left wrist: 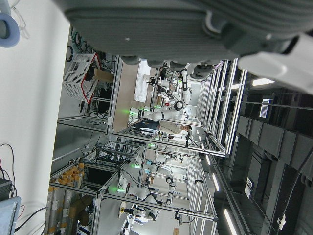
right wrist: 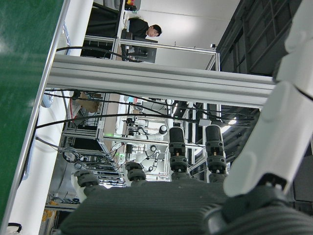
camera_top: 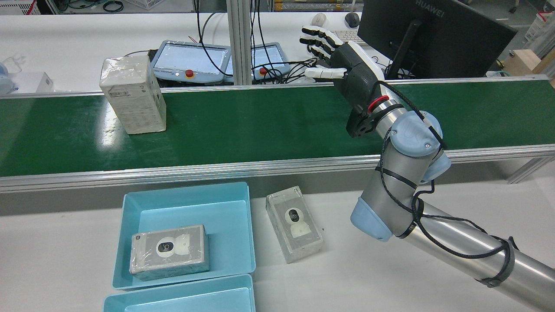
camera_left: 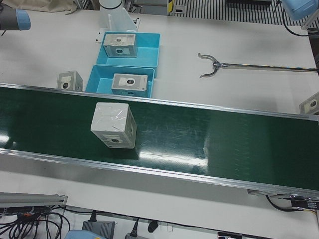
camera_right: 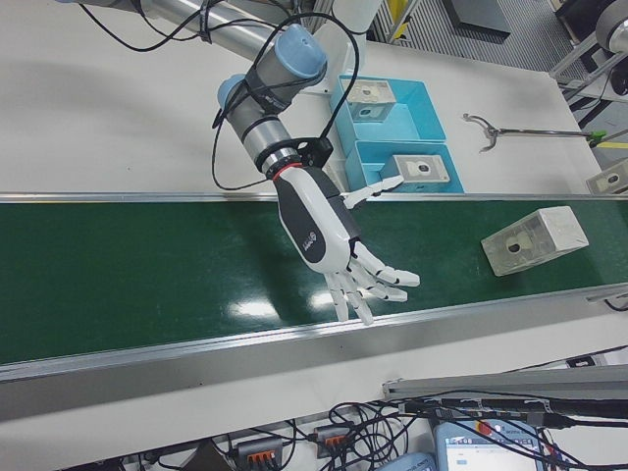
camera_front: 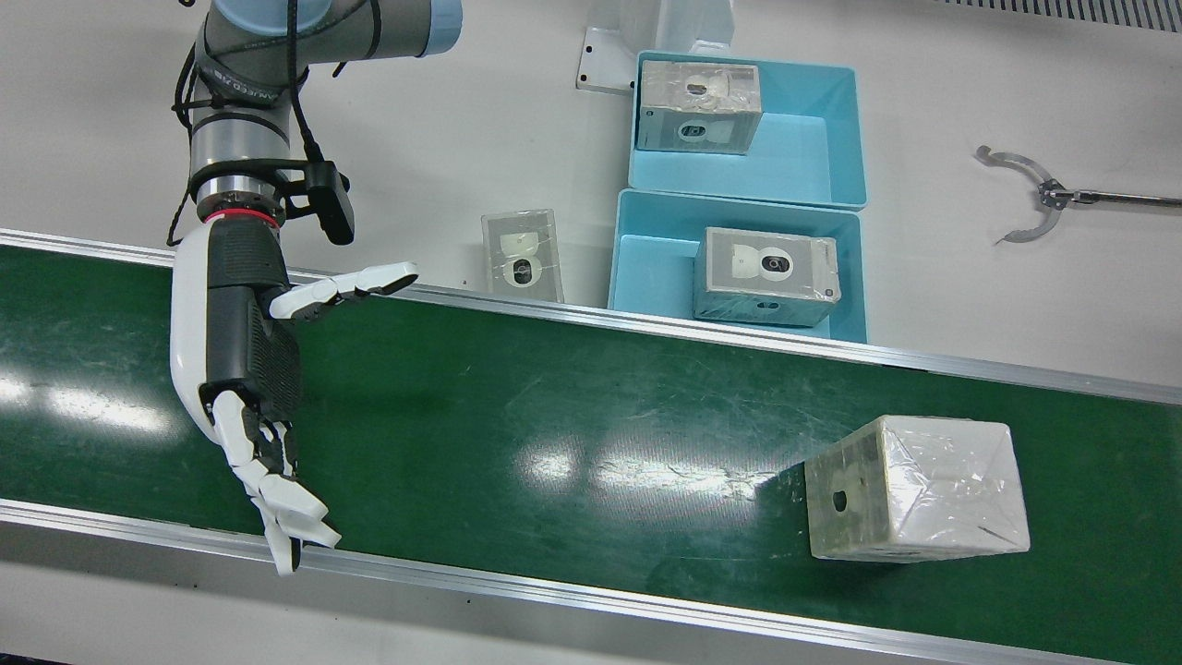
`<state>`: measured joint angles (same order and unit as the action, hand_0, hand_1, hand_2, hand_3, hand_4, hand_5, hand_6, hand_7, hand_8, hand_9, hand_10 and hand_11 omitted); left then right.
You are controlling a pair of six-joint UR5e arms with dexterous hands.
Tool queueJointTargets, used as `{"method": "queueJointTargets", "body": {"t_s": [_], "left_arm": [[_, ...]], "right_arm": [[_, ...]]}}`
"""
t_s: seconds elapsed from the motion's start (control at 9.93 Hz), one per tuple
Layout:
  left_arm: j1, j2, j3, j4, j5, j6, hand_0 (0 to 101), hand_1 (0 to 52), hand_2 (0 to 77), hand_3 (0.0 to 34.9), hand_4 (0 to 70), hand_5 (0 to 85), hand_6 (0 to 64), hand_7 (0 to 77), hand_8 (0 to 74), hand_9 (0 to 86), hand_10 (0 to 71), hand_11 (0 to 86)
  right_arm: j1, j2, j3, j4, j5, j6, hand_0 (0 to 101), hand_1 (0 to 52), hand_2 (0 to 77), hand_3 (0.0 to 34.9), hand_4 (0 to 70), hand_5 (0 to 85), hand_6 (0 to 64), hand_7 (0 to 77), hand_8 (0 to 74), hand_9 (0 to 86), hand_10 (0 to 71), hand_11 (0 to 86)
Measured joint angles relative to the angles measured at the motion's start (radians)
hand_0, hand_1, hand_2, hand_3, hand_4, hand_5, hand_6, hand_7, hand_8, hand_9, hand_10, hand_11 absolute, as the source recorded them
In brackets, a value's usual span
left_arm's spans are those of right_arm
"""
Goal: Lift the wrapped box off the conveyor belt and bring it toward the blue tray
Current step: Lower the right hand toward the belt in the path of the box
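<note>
The right hand (camera_front: 245, 369) hung over the green conveyor belt (camera_front: 517, 406) with its fingers (camera_front: 295, 513) spread wide apart, and it held nothing. Its thumb stuck out toward the belt's silver rail on the desk side. In the rear view the same hand (camera_top: 347, 65) reached out over the far edge of the belt, palm open.

The wrapped box (camera_front: 914, 503) sat on the belt, well away from the hand, far along the belt toward the robot's left side. It was not touching the hand at all. It was wrapped in shiny clear plastic and had a small dark picture printed on one side. In the rear view the wrapped box (camera_top: 132, 95) stood upright near the belt's far edge.

Past the belt rail, on the white desk (camera_front: 462, 120), sat a blue tray (camera_front: 836, 277) with a grey box (camera_front: 766, 275) lying in it. A second blue tray (camera_front: 831, 175) stood right behind it, touching it, and it held another grey box (camera_front: 699, 106). One more small box (camera_front: 523, 254) lay on the desk between the hand and the trays, just beside the nearer tray. A metal grabber tool (camera_front: 1034, 194) lay on the desk farther off.

The left hand only showed as a dark blurry part at the top of its own camera view (left wrist: 195, 34), so I could not tell if it was open or closed
</note>
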<state>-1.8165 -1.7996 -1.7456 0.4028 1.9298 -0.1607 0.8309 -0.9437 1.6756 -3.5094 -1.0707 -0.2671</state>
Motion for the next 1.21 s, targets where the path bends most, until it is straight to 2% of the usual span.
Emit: {"method": "queueJointTargets", "body": {"t_s": [0.1, 0.3, 0.4, 0.71, 0.91, 1.01, 1.11, 1.21], "left_arm": [[0.000, 0.000, 0.000, 0.000, 0.000, 0.000, 0, 0.0, 1.1, 0.0, 0.0, 0.5, 0.0, 0.5, 0.5, 0.0, 0.0, 0.0], [0.000, 0.000, 0.000, 0.000, 0.000, 0.000, 0, 0.0, 0.5, 0.0, 0.0, 0.5, 0.0, 0.5, 0.5, 0.0, 0.5, 0.0], [0.000, 0.000, 0.000, 0.000, 0.000, 0.000, 0, 0.0, 1.1, 0.0, 0.0, 0.5, 0.0, 0.5, 0.5, 0.0, 0.5, 0.0], [0.000, 0.000, 0.000, 0.000, 0.000, 0.000, 0, 0.0, 1.1, 0.0, 0.0, 0.5, 0.0, 0.5, 0.5, 0.0, 0.5, 0.0], [0.000, 0.000, 0.000, 0.000, 0.000, 0.000, 0, 0.0, 0.5, 0.0, 0.0, 0.5, 0.0, 0.5, 0.0, 0.5, 0.0, 0.0], [0.000, 0.000, 0.000, 0.000, 0.000, 0.000, 0, 0.0, 1.1, 0.0, 0.0, 0.5, 0.0, 0.5, 0.0, 0.5, 0.5, 0.0], [0.000, 0.000, 0.000, 0.000, 0.000, 0.000, 0, 0.0, 1.1, 0.0, 0.0, 0.5, 0.0, 0.5, 0.0, 0.5, 0.5, 0.0], [0.000, 0.000, 0.000, 0.000, 0.000, 0.000, 0, 0.0, 0.5, 0.0, 0.0, 0.5, 0.0, 0.5, 0.5, 0.0, 0.5, 0.0]], "right_arm": [[-0.002, 0.005, -0.035, 0.054, -0.004, -0.001, 40, 7.1, 8.7, 29.6, 8.7, 21.8, 0.0, 22.9, 1.1, 7.6, 2.7, 3.8], [-0.009, 0.009, -0.054, 0.101, -0.020, 0.001, 40, 7.1, 10.9, 29.6, 9.3, 21.8, 0.0, 22.4, 1.1, 7.6, 2.7, 3.8], [-0.012, 0.009, -0.047, 0.107, -0.029, 0.003, 41, 9.3, 11.4, 29.6, 10.4, 24.0, 0.0, 22.4, 0.5, 7.1, 1.1, 2.2], [-0.022, -0.005, -0.010, 0.105, -0.048, 0.006, 42, 9.3, 12.0, 29.7, 12.5, 26.7, 0.0, 24.5, 0.0, 6.0, 1.1, 2.2], [-0.023, -0.015, -0.001, 0.078, -0.056, 0.011, 43, 10.9, 13.1, 29.7, 14.2, 27.8, 0.0, 25.6, 0.0, 6.0, 1.1, 2.2], [-0.023, -0.025, 0.014, 0.036, -0.057, 0.019, 45, 10.9, 13.1, 29.6, 15.3, 28.9, 0.0, 25.6, 0.0, 6.0, 0.0, 1.6], [-0.020, -0.039, 0.033, -0.010, -0.057, 0.026, 45, 14.2, 14.2, 29.9, 13.6, 28.4, 0.0, 25.6, 0.0, 6.0, 0.0, 1.6], [-0.011, -0.051, 0.048, -0.047, -0.057, 0.037, 45, 14.2, 14.2, 29.9, 13.6, 28.4, 0.0, 25.6, 0.0, 6.0, 0.0, 1.6]]}}
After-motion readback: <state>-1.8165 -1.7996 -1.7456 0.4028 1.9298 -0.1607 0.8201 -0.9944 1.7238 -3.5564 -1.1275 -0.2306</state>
